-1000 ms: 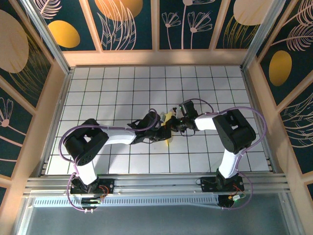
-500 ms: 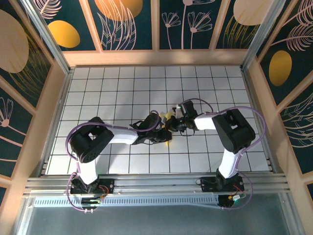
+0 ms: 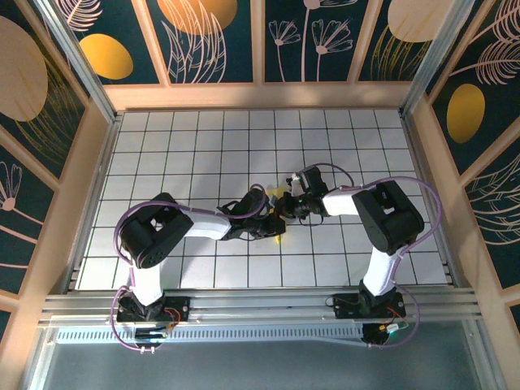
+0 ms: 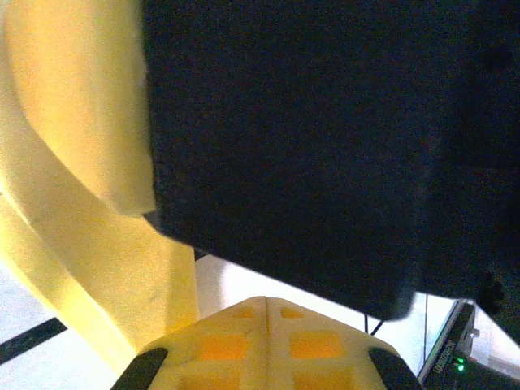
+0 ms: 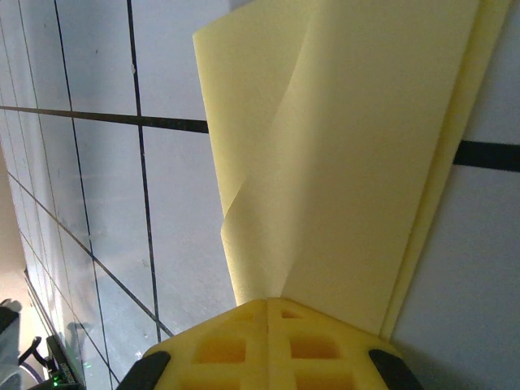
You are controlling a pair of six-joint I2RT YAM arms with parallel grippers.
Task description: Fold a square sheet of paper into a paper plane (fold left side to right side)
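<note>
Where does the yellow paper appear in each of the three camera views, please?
Top external: yellow paper just below the centre of the picture, small.
Left wrist: down the left side of the picture.
Right wrist: upper right, narrowing toward the bottom edge.
Shared landmark: the white gridded table under it.

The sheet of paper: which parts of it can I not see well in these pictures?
Top external view: the sheet of paper is mostly covered by the left fingers and the right fingers; its shape is unclear.
Left wrist view: a dark, blurred body hides much of it.
Right wrist view: the picture's top edge cuts it off.
</note>
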